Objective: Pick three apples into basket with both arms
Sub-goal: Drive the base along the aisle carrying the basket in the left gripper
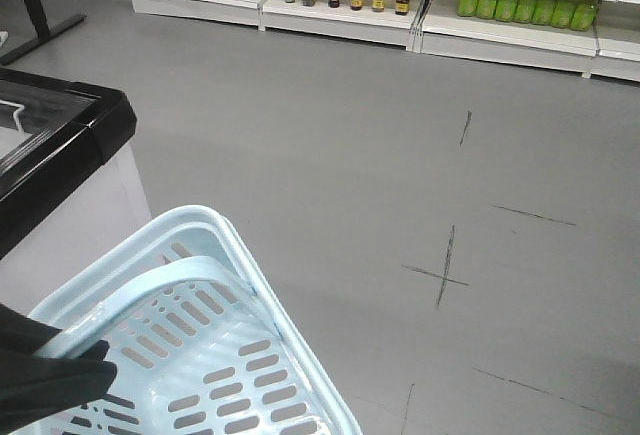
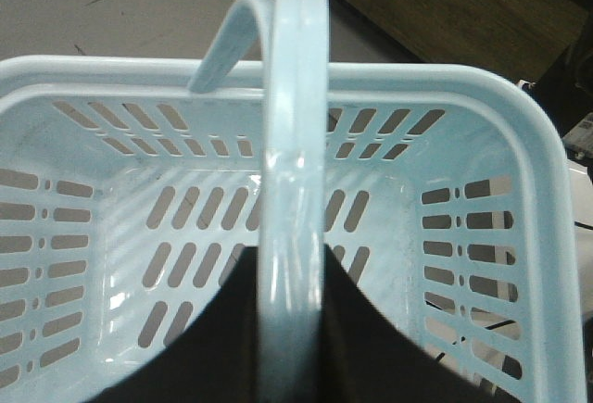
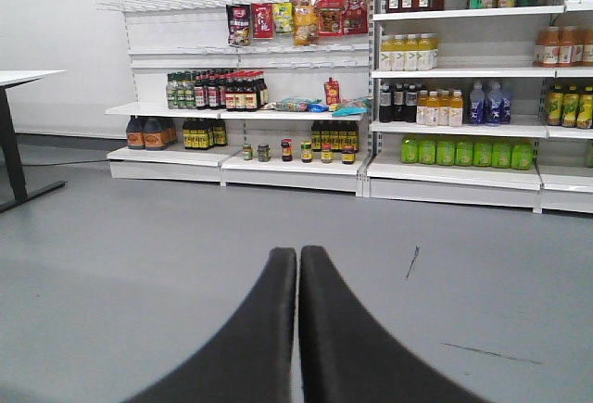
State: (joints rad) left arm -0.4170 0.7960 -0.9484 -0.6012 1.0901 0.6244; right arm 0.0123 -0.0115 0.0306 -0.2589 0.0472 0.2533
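The pale blue basket (image 1: 230, 355) hangs at the lower left of the front view, lifted off the floor. My left gripper (image 2: 292, 273) is shut on the basket's swing handle (image 2: 295, 144), which runs up between the two black fingers in the left wrist view. The basket's slotted bottom (image 2: 176, 236) holds nothing. A dark piece of the left arm (image 1: 45, 370) shows at the basket's near corner. My right gripper (image 3: 297, 255) is shut on nothing, its fingertips pressed together above the grey floor. No apples are in view.
A black-rimmed white freezer cabinet (image 1: 60, 155) stands at the left beside the basket. White store shelves (image 3: 306, 157) with bottles and jars line the far wall. A black table leg (image 3: 14, 167) is at far left. Dark marks cross the grey floor (image 1: 440, 275).
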